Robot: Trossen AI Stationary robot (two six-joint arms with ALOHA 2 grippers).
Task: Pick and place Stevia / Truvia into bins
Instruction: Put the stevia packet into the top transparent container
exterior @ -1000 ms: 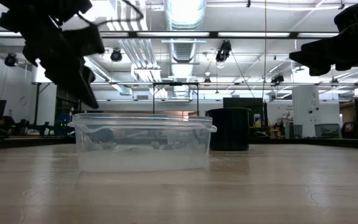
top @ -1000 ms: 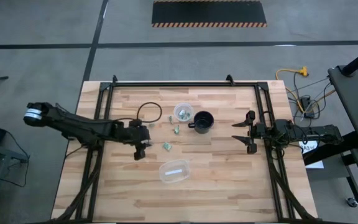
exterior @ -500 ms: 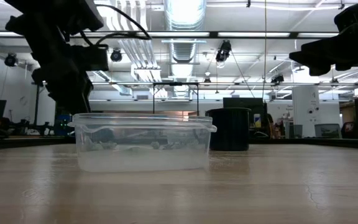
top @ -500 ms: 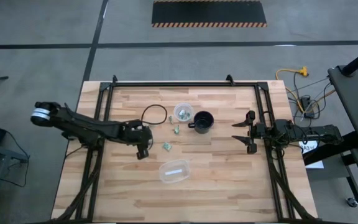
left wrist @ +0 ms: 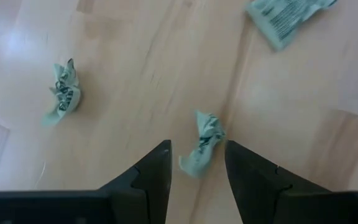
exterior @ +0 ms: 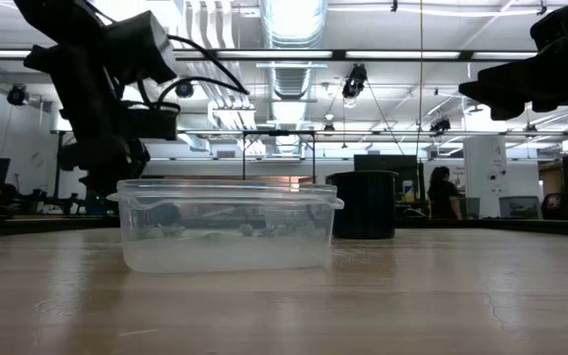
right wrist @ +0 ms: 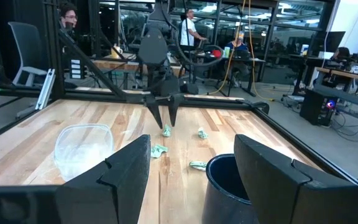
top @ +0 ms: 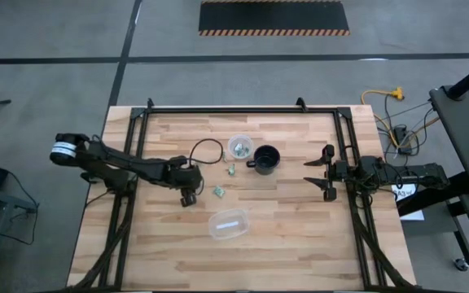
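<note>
Left end effector (left wrist: 196,163) moved closer to crumpled Stevia packet (left wrist: 204,142), fingers part-open astride it, nothing gripped

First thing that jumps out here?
The left gripper, jaws open, poised over a crumpled green sweetener packet at mid-table. Three more packets lie loose nearby, short of the small clear cup beside the black mug. The right gripper waits open at the table's right side.

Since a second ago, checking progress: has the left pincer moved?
Yes. The left pincer has shifted right in the high view, nearer the Stevia packet and black mug.
</note>
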